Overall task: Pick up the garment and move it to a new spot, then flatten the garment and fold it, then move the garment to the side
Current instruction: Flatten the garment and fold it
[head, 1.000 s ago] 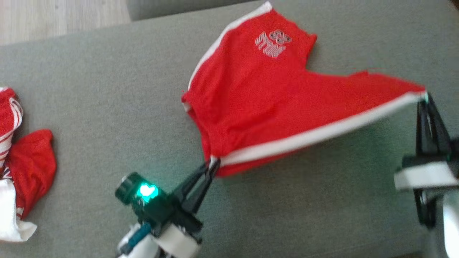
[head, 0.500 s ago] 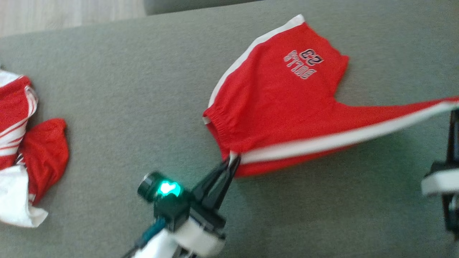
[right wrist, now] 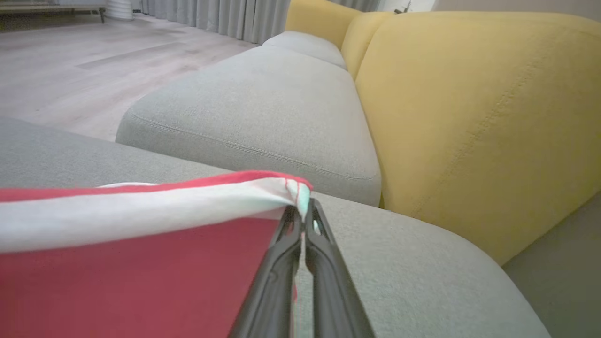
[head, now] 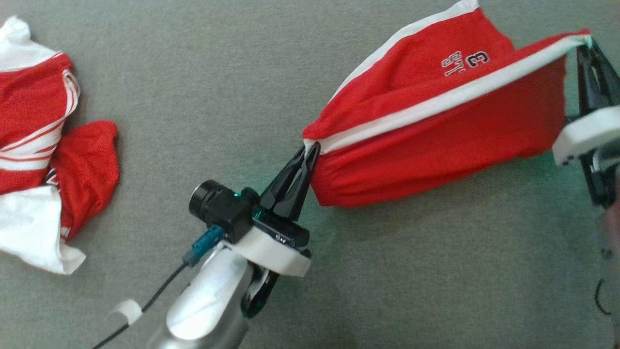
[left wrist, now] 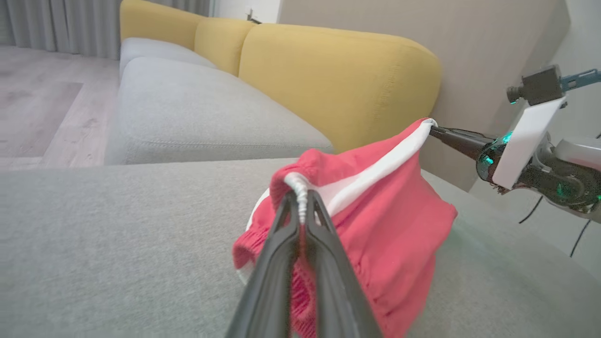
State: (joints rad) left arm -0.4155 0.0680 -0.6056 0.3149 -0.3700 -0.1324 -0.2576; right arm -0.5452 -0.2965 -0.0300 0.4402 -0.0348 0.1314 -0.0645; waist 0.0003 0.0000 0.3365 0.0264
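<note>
Two grips: left claw (head: 313, 145), right claw (head: 586, 42) pinched shut on red white-striped fabric shorts (head: 436, 140) | crumpled red-and-white clothes pile (head: 34, 104) well left of left claw | shorts stretched claw to claw.

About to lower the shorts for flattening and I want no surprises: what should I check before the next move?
1. Left hand pinches the shorts at the waistband: ok.
2. Right hand pinches the white stripe's other end: ok.
3. Stripe stretched straight between both hands: ok.
4. Shorts' hanging lower edge off the cushion: cannot tell.
5. Clothes pile lies apart from the shorts: ok.
</note>
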